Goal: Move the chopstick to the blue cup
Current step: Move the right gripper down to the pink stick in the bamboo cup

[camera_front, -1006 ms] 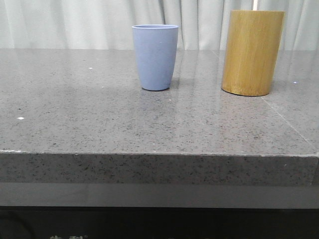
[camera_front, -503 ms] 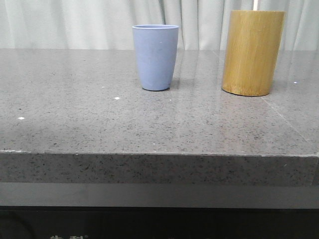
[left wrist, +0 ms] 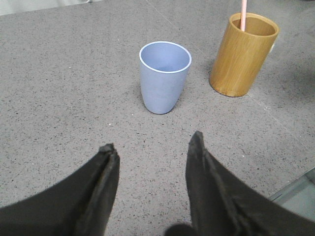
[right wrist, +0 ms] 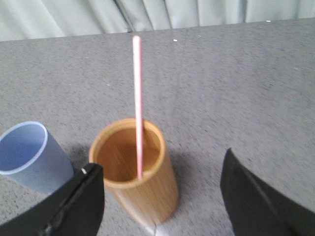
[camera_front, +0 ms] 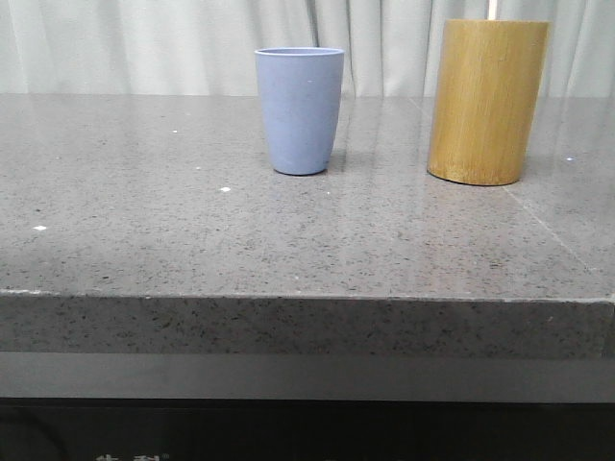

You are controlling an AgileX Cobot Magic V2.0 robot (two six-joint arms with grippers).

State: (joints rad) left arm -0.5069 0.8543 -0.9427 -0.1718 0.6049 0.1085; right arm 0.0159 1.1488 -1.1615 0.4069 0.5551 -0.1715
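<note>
The pale blue cup point(camera_front: 299, 109) stands upright and empty on the grey stone table, seen from above in the left wrist view point(left wrist: 164, 75) and partly in the right wrist view point(right wrist: 27, 155). To its right stands a yellow-brown bamboo cylinder point(camera_front: 486, 100) point(left wrist: 241, 54) point(right wrist: 136, 168). One salmon-pink chopstick point(right wrist: 138, 103) stands inside it, its top poking out point(left wrist: 243, 13) point(camera_front: 492, 9). My left gripper point(left wrist: 152, 147) hovers open, short of the blue cup. My right gripper point(right wrist: 160, 164) is open above the bamboo cylinder, gripping nothing. Neither gripper shows in the front view.
The grey speckled table point(camera_front: 192, 240) ends in a front edge close to the camera. Pale curtains point(camera_front: 144, 43) hang behind the table. A seam in the stone point(camera_front: 553, 230) runs forward from the bamboo cylinder.
The cup and cylinder have not moved. A faint shadow across the table's left side has faded, and small white specks on the stone shifted.
</note>
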